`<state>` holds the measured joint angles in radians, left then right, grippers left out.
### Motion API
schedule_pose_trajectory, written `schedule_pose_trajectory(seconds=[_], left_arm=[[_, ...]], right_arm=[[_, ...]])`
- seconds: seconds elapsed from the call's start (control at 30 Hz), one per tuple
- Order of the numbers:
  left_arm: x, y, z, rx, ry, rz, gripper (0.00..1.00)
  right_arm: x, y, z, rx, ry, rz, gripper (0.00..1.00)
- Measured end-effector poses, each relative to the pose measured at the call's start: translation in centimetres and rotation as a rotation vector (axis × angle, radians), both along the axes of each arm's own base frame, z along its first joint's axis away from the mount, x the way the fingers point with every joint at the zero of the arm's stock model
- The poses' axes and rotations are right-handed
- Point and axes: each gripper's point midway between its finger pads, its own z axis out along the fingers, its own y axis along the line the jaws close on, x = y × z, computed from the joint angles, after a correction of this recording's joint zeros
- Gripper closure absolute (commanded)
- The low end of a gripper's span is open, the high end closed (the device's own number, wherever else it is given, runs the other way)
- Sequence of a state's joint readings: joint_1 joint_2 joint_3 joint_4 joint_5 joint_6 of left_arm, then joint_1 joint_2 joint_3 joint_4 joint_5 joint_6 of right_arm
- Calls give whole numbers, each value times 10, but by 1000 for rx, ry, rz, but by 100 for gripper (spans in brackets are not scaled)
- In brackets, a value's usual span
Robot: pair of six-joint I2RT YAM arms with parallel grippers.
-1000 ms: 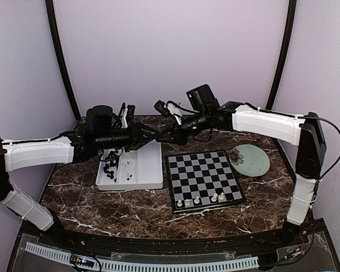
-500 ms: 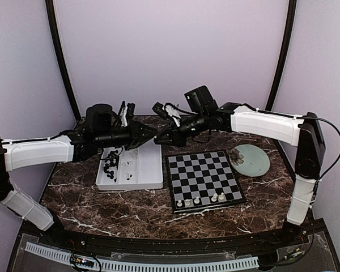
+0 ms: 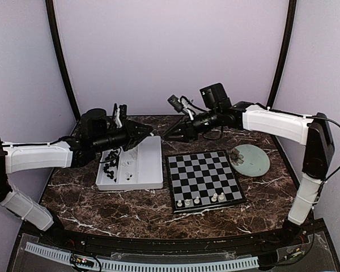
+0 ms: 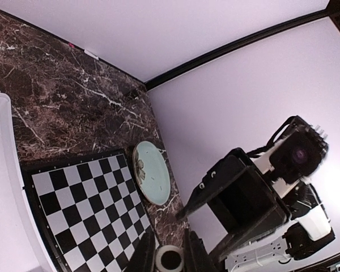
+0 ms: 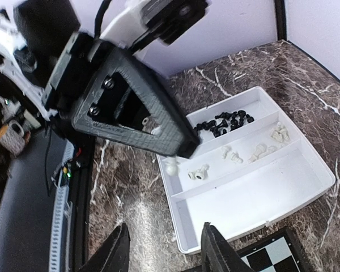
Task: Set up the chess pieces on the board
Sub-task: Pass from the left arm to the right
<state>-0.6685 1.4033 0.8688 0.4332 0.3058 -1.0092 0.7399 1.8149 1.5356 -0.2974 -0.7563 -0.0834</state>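
My left gripper (image 3: 151,134) hangs above the tray's far end, shut on a white chess piece (image 4: 170,259) whose hollow round base faces the left wrist camera. The right wrist view shows that piece (image 5: 171,166) at the tip of the left fingers. My right gripper (image 3: 170,135) hovers just right of it, open, with nothing between its fingers (image 5: 117,249). The board (image 3: 203,175) lies below and to the right, with several white pieces (image 3: 201,199) on its near row. More black pieces (image 5: 224,122) and white pieces (image 5: 238,153) lie in the tray.
The white tray (image 3: 148,170) has long compartments and sits left of the board. A pale green round plate (image 3: 250,160) lies right of the board. The purple back wall is close behind both arms.
My right gripper has opened, let go of the white piece and drawn back to the right. My left gripper has shut on the piece and shifted slightly left.
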Motion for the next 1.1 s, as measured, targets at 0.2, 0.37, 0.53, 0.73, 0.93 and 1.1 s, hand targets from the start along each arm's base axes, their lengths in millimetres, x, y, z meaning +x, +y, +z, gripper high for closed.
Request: schedule_pose_trajectory(seconds=[0.2, 0.37, 0.53, 0.73, 0.93, 1.1], left_arm=[[7, 11, 12, -165, 16, 81, 87], [10, 11, 33, -285, 5, 90, 87], [12, 10, 39, -343, 7, 89, 87], [13, 9, 43, -372, 1, 86, 87], [14, 7, 42, -383, -3, 80, 87], [15, 5, 39, -382, 2, 75, 87]], right_arm=[[38, -35, 24, 148, 147, -89, 52], [28, -25, 39, 253, 274, -38, 53], [24, -12, 51, 333, 380, 19, 55], [15, -2, 56, 363, 450, 63, 56], [9, 7, 52, 359, 494, 79, 56], [12, 11, 42, 345, 526, 63, 57]])
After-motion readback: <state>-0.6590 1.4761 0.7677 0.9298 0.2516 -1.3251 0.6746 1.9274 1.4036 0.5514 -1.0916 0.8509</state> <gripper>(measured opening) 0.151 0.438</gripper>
